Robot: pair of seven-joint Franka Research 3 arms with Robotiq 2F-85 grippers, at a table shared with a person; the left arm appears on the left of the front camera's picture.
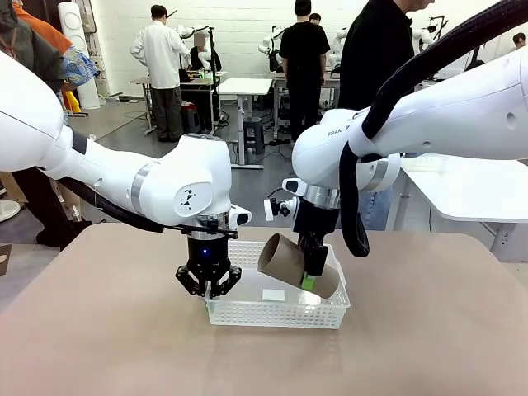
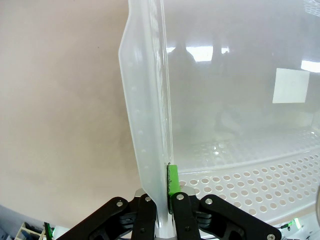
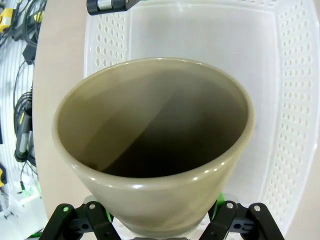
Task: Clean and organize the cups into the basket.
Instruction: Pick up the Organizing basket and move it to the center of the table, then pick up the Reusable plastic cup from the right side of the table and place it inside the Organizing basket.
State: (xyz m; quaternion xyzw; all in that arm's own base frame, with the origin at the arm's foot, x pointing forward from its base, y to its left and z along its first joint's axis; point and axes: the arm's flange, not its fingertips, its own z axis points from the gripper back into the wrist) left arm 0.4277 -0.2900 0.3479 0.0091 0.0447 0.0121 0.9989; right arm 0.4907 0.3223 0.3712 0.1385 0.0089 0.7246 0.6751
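Left gripper (image 1: pixel 208 285): the black fingers are pressed together on the left-hand wall of the shallow rectangular white plastic basket (image 1: pixel 276 318), pinching it from above. In the left wrist view, the left gripper (image 2: pixel 165 200) has that wall (image 2: pixel 150 125) between its jaws, with one green pad (image 2: pixel 172 180) flat against the inner face. A white square label (image 2: pixel 291 86) lies on the basket floor, well apart from the grip.

Right gripper (image 1: pixel 310 279): the jaws stand wide and clamp the outside of a tan-brown, tapered, handleless glossy cup (image 1: pixel 289 264), one finger on each side. The cup is tilted steeply, its open mouth up and to picture left, and it hangs over the right half of the basket. Whether it touches the rim cannot be told. In the right wrist view, the right gripper (image 3: pixel 160 222) holds the cup (image 3: pixel 155 145) with its mouth towards the camera, and the perforated basket (image 3: pixel 295 100) lies beyond.

The basket rests on a pale beige tabletop (image 1: pixel 99 330), near the middle. A person in a dark top (image 1: pixel 375 49) stands at the far side.
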